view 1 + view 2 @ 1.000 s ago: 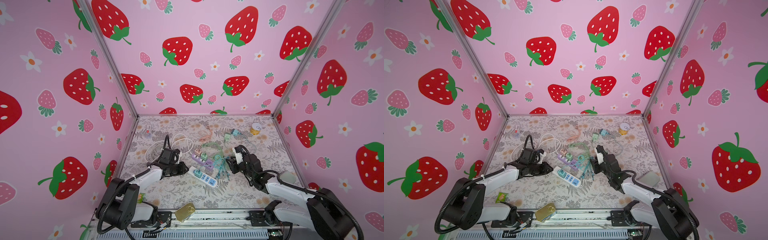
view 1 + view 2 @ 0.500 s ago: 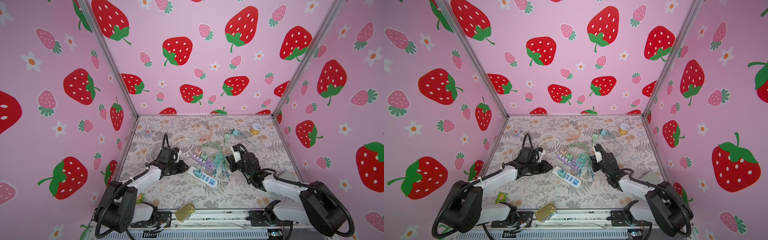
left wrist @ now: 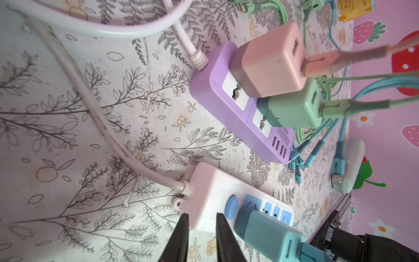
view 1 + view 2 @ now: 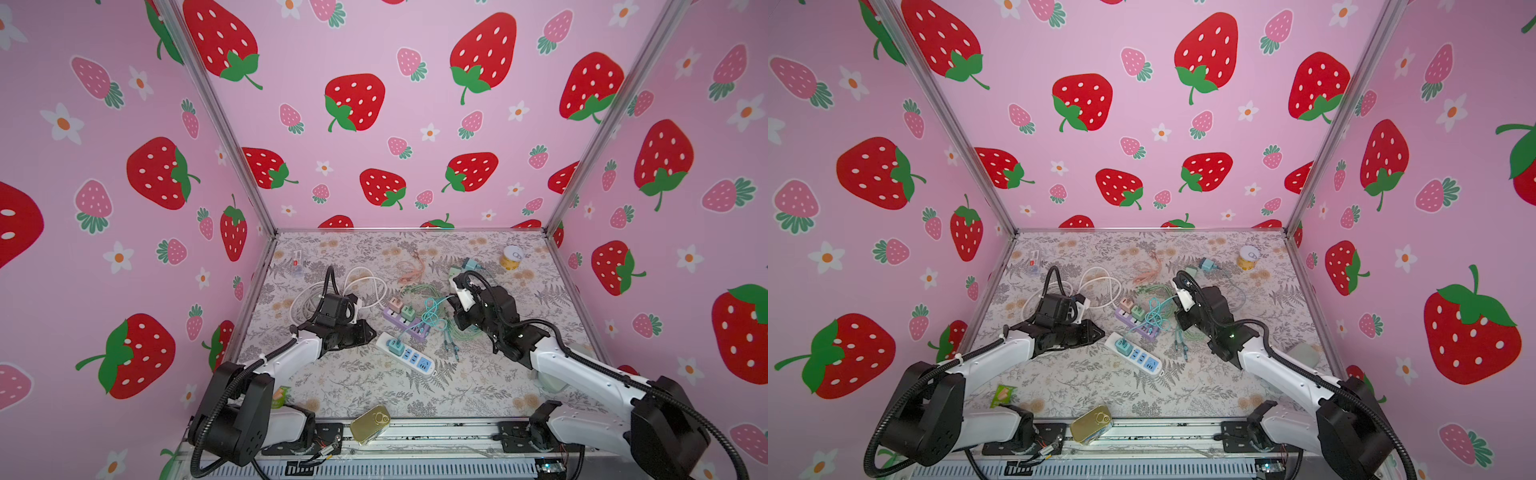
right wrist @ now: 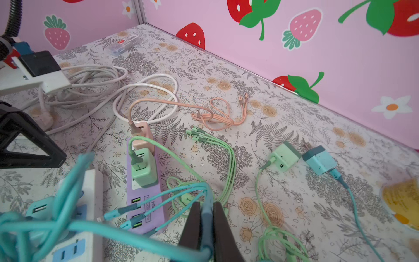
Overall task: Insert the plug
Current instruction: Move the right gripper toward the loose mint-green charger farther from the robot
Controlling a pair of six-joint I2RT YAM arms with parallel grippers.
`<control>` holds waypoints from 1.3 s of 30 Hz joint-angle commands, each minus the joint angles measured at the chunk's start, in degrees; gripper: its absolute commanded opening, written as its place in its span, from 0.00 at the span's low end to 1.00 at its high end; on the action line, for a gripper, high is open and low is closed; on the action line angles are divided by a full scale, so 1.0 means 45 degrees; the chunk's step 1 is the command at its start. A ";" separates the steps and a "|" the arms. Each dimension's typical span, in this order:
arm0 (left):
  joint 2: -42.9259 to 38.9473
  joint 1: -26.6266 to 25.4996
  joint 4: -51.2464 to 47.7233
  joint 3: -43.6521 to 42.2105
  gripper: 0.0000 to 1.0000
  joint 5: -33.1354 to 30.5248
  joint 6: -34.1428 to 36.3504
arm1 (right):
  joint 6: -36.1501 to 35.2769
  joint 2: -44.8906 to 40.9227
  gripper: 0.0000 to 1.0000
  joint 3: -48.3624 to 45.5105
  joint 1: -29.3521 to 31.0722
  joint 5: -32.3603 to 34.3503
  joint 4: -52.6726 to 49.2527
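Left wrist view: left pincer [image 3: 200, 216], jaws almost together, sits at the cord end of the white strip [image 3: 215, 181], nearest the worktop's front edge; grip unclear. Farther in, mid-worktop beside the purple strip [image 4: 415, 331], right pincer [image 5: 206, 205] clamps the teal cable [image 5: 136, 237]. We judge: plug pickup. Next we must align its connector with the teal charger [image 4: 392, 345].

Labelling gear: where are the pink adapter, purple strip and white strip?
pink adapter [image 3: 269, 63]: left wrist view, side face
purple strip [image 3: 215, 113]: left wrist view, bare side
white strip [image 3: 209, 181]: left wrist view, cord end
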 commanded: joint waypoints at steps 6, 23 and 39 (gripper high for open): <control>-0.0561 0.0162 0.0041 0.0203 0.25 0.0121 -0.0103 | -0.2386 0.0860 0.09 0.2138 0.0913 0.2656 -0.1953; -0.0740 0.0358 0.0173 0.0018 0.25 0.0141 -0.0141 | -0.5410 0.0903 0.08 0.4168 0.2325 0.4775 -0.2473; -0.0998 0.0377 0.0254 -0.0217 0.25 0.0121 -0.0269 | -0.7768 0.1657 0.11 0.4725 0.2783 0.2046 -0.0201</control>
